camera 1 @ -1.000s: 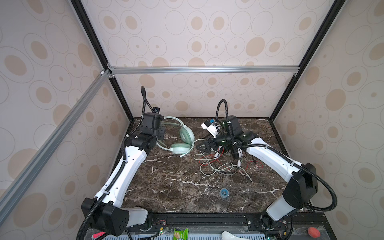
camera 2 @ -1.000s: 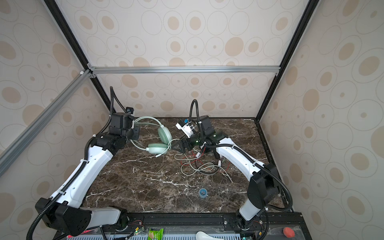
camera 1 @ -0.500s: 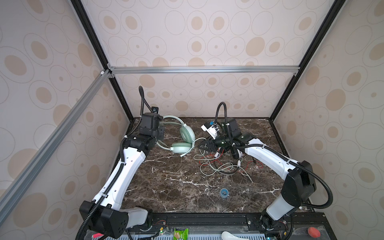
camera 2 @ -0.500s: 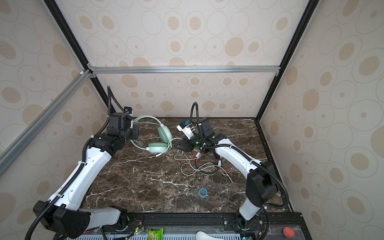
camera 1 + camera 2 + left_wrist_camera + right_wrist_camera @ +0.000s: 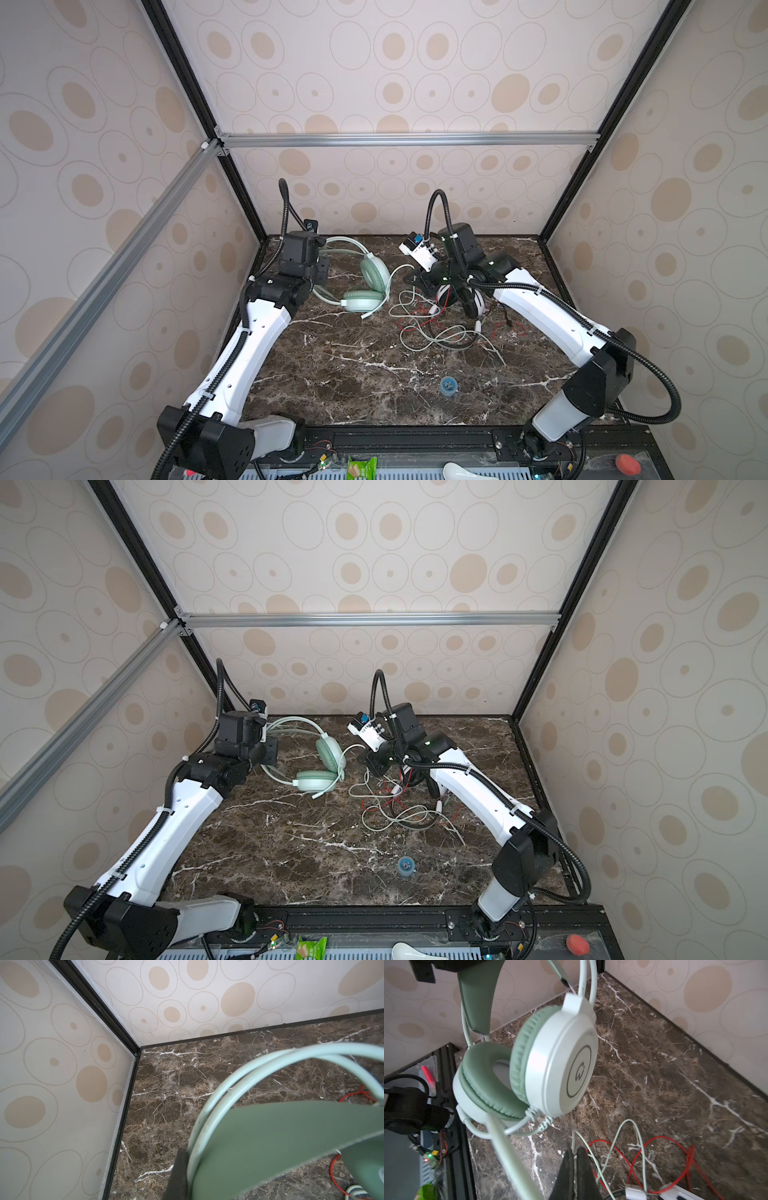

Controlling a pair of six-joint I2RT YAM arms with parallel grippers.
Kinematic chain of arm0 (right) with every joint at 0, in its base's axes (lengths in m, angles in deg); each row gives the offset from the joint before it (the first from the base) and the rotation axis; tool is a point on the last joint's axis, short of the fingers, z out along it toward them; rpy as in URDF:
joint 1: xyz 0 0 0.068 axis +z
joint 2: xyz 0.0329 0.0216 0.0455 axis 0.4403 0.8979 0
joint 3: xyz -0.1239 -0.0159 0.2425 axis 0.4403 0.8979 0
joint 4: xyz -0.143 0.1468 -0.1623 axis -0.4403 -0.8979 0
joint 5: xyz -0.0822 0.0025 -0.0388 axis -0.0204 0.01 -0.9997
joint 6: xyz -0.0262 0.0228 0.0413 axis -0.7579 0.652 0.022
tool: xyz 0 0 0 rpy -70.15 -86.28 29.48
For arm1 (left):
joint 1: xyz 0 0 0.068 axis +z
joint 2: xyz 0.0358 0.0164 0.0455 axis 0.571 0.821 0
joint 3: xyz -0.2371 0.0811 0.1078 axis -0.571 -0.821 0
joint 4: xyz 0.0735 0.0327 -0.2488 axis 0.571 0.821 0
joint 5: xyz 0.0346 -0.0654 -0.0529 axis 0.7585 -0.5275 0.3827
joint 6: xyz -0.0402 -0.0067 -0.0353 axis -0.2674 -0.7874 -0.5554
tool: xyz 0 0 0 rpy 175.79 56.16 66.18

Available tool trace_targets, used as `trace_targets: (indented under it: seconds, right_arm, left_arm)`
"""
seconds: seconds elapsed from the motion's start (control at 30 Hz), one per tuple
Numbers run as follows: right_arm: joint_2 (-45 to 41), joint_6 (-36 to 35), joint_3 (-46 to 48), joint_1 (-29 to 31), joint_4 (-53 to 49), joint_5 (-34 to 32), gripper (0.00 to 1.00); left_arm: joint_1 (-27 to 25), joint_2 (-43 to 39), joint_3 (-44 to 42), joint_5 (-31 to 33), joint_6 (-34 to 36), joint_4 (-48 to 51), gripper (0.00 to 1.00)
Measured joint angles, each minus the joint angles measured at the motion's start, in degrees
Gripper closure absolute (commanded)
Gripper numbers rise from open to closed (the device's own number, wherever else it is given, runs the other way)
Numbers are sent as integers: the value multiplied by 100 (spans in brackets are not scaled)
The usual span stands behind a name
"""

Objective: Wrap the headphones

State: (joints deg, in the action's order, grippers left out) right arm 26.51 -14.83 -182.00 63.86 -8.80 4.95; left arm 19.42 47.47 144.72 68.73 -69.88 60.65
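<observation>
Mint headphones (image 5: 365, 286) held by the headband (image 5: 291, 1136) in the clamped left gripper (image 5: 321, 270); right gripper (image 5: 574, 1150) pinches their cord (image 5: 629, 1120) just beside them. Winding comes next.

The pale mint-green over-ear headset (image 5: 374, 270), with darker green ear pads, is left of centre at the back of the dark marble tabletop (image 5: 353, 374). Its headband is lifted toward the left and its two cups hang close together, low over the surface. The white-and-black over-ear headset (image 5: 473, 301) lies just right of centre, partly hidden, while the mint cord (image 5: 642, 1147) and the thin red cord (image 5: 660, 1137) sprawl unwrapped in tangled loops in front of both.
</observation>
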Motion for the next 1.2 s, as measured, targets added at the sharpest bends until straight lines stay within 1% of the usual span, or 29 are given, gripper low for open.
trace_targets:
  seconds: [0.13, 0.27, 0.4, 0.53, 0.63, 0.8, 0.87, 1.2]
  right_arm:
    - [212, -328, -861, 361, -481, -632, 95]
    - [706, -581, -1733, 595, -975, -1276, 93]
    - [1274, -695, -2415, 693, -1427, -1755, 91]
    - [1648, -732, -2813, 710, -1766, -2070, 87]
    - [1770, -730, -2964, 721, -1928, -2201, 82]
    - [1810, -638, -3071, 726, -1934, -2288, 67]
    - [1818, -586, -3126, 723, -1926, -2297, 62]
    - [1915, -306, -3252, 651, -1810, -2212, 61]
  left_arm:
    - [0, -125, -214, -249, 7, -127, 100]
    - [2, -225, -391, -601, 28, -275, 100]
    - [4, -361, -638, -944, 85, -437, 100]
    - [4, -553, -955, -1429, 133, -527, 100]
    - [9, -693, -1169, -1749, 142, -638, 100]
    - [9, -855, -1355, -2173, 199, -737, 100]
    - [9, -901, -1414, -2282, 227, -734, 100]
    - [9, -977, -1513, -2614, 192, -776, 100]
